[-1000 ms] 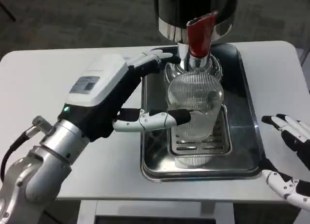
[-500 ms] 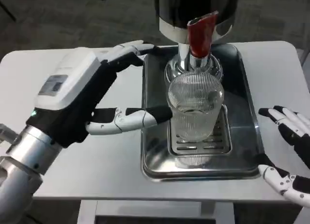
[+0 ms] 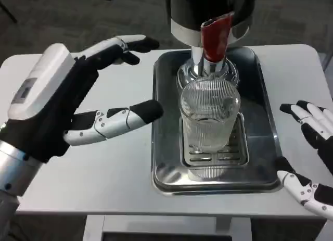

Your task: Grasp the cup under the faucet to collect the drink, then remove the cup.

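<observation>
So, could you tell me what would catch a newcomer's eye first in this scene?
Probably the ribbed clear cup standing on the drip grate of the steel tray, right under the red-handled faucet. Next, the large left hand, open beside the tray and apart from the cup, and the right hand, open at the table's right edge.

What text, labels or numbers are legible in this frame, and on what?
None can be read.
Grey label patch on the white back of the left hand: print too blurred to read.
Red faucet handle, dispenser, ribbed cup, tray: no markings seen.
</observation>
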{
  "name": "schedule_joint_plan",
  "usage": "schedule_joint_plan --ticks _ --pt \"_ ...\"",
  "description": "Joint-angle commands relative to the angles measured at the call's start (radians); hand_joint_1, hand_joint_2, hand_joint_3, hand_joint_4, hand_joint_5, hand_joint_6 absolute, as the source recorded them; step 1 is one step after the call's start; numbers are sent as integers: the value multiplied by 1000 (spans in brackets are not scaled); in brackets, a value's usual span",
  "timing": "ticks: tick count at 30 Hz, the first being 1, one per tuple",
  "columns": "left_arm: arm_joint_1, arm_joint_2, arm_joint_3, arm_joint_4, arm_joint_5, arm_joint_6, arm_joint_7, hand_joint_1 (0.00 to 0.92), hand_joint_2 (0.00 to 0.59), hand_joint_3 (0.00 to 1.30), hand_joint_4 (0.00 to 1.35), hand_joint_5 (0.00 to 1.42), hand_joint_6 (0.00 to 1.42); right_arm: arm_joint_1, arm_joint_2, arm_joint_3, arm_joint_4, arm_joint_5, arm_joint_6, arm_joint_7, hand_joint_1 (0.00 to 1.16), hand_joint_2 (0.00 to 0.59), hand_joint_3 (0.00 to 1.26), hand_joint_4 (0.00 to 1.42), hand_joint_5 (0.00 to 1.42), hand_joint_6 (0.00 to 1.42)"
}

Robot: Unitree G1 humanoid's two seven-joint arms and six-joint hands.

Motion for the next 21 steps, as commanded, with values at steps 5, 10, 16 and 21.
schedule_joint_plan --ticks 5,10,16,21 --pt "-41 4 30 -58 -146 52 -53 34 110 321 308 387 320 7 31 16 -30 -25 -10 1 406 490 64 0 0 0" --pt "-112 9 26 -78 -272 106 -117 7 110 282 270 370 301 15 40 15 -32 -26 -15 5 407 489 64 0 0 0" --pt "-195 7 19 -95 -371 179 -171 0 108 259 249 370 301 24 50 4 -32 -18 -24 5 408 486 64 0 0 0" --pt "-280 0 -3 -102 -440 252 -210 0 104 247 246 370 312 38 59 -9 -32 -8 -36 5 409 486 64 0 0 0"
